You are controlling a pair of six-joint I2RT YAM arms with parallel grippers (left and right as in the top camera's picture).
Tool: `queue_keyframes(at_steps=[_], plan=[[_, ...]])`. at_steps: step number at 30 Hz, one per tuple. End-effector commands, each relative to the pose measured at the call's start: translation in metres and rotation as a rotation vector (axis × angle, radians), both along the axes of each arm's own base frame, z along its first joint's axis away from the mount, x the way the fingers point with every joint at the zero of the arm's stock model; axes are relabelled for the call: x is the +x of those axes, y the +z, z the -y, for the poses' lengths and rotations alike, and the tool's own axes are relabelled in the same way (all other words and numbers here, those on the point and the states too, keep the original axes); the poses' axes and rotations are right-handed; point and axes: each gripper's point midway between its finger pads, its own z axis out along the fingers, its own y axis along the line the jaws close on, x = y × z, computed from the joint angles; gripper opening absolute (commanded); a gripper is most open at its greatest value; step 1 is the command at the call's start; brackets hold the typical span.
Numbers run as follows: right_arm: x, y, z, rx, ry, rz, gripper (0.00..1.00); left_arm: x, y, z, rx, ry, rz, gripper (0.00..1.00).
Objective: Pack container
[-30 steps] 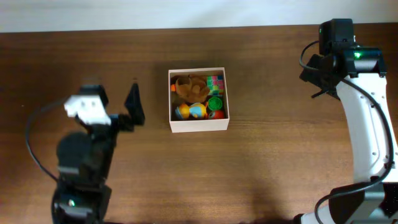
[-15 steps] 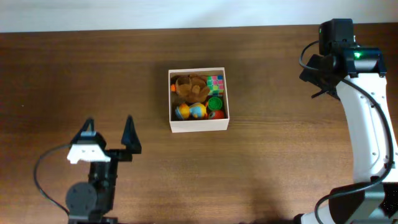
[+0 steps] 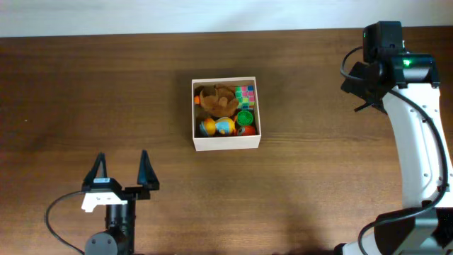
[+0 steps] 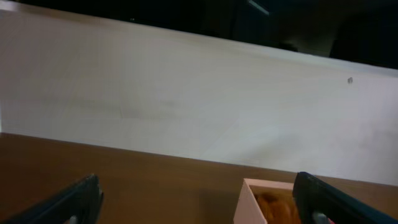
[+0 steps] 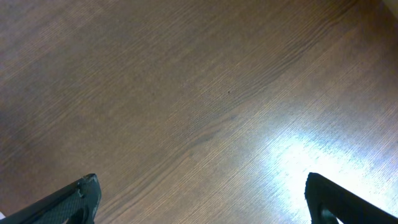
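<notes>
In the overhead view the right end effector is hidden under its own arm housing, well to the right of the container point(image 3: 226, 144). Only the right wrist view shows it point(image 5: 202, 198): two dark fingertips point(image 5: 78, 194) at the bottom corners, spread wide, with bare table point(image 3: 318, 177) between them. The left wrist view cuts off all but one pale corner of the container at the bottom edge, with something tan inside.

The toys packed in the container are small. We can tell a brown thing point(image 3: 216, 100), a colourful cube point(image 3: 245, 94), a green round piece point(image 3: 245, 117) and a yellow and blue ball point(image 3: 217, 127), but little more.

The container sits on the table, open top up, walls square to the table edges. It is square, so we see no long axis.

The left end effector point(image 3: 120, 164) is on the near left of the container, well apart, fingers spread and empty, tips pointing toward the far edge.
</notes>
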Motion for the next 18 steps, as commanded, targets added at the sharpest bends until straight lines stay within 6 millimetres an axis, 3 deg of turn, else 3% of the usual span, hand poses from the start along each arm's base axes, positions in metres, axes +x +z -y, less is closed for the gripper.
queue_keyframes(at_steps=[1,11,18], plan=[[0.001,-0.002,0.002,-0.003,0.000,-0.008,0.99,0.003,-0.018,-0.003,0.008,0.015,-0.024,0.99],[0.001,-0.002,0.002,-0.003,0.000,-0.008,0.99,0.005,-0.078,-0.016,0.018,0.090,-0.270,0.99],[0.001,-0.002,0.002,-0.003,0.000,-0.008,0.99,0.005,-0.077,-0.012,0.061,0.072,-0.269,0.99]])
